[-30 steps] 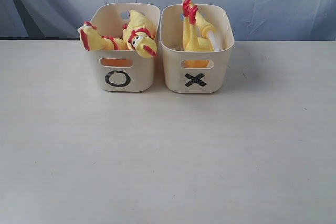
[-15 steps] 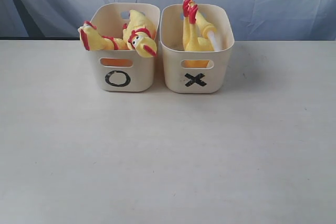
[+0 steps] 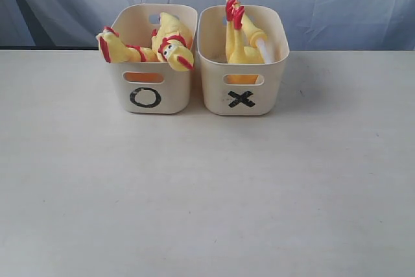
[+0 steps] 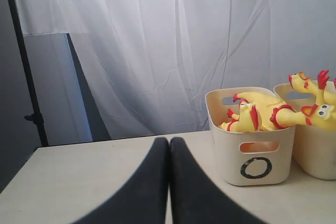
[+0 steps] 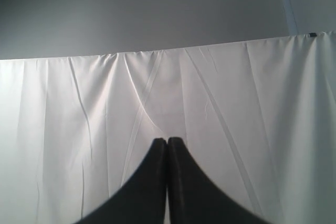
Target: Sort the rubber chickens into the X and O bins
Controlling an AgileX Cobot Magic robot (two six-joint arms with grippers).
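Sorting looks done: the yellow rubber chickens (image 3: 170,47) sit in the left cream plastic O bin (image 3: 175,92) and the right X bin (image 3: 214,89). The left gripper (image 4: 168,145) and right gripper (image 5: 167,142) are closed and empty.

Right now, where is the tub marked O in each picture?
Exterior view: O bin, back of the table, left of the X bin.
Left wrist view: O bin on the table beyond the left gripper.
Right wrist view: not in it.
Shared landmark: the X bin beside it.

O bin (image 3: 174,93) sits left of X bin (image 3: 213,90), chickens (image 3: 170,38) in both.
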